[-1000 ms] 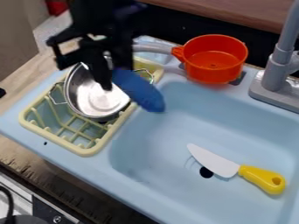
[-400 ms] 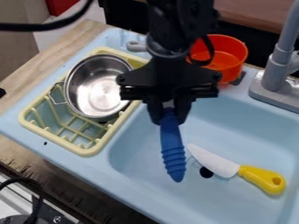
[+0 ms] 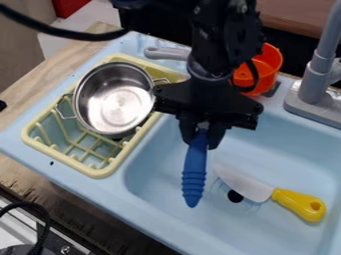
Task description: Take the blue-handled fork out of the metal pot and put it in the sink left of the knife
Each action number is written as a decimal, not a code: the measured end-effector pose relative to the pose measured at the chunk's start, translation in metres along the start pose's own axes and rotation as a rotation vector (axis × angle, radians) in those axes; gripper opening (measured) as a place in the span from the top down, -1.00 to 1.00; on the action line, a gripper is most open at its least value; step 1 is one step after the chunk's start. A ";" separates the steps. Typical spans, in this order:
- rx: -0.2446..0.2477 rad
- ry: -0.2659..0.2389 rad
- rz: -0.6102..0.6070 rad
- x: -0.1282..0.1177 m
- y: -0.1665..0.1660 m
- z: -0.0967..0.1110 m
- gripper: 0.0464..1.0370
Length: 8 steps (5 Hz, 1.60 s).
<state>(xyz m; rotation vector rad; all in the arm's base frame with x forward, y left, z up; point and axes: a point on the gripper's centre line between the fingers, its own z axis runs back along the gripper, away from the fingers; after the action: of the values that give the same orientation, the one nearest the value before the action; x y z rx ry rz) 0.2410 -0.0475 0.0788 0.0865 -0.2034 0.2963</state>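
From the camera view, the gripper point(image 3: 200, 134) hangs over the sink point(image 3: 154, 177), its jaws pinching a blue tool point(image 3: 194, 172), which points down. The knife point(image 3: 250, 185) lies in the sink; the pot point(image 3: 114, 102) sits in the rack point(image 3: 100, 172).

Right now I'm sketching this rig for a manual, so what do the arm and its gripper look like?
The arm is black and jointed, with small pale spots on its housing. Its gripper is black: a wide crossbar above two short fingers. A black cable curves across the upper left.
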 end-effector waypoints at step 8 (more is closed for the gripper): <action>0.032 -0.004 -0.115 -0.018 0.022 -0.035 -0.92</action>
<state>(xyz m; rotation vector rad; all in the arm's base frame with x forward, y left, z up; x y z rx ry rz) 0.2240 -0.0277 0.0420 0.1298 -0.1968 0.1844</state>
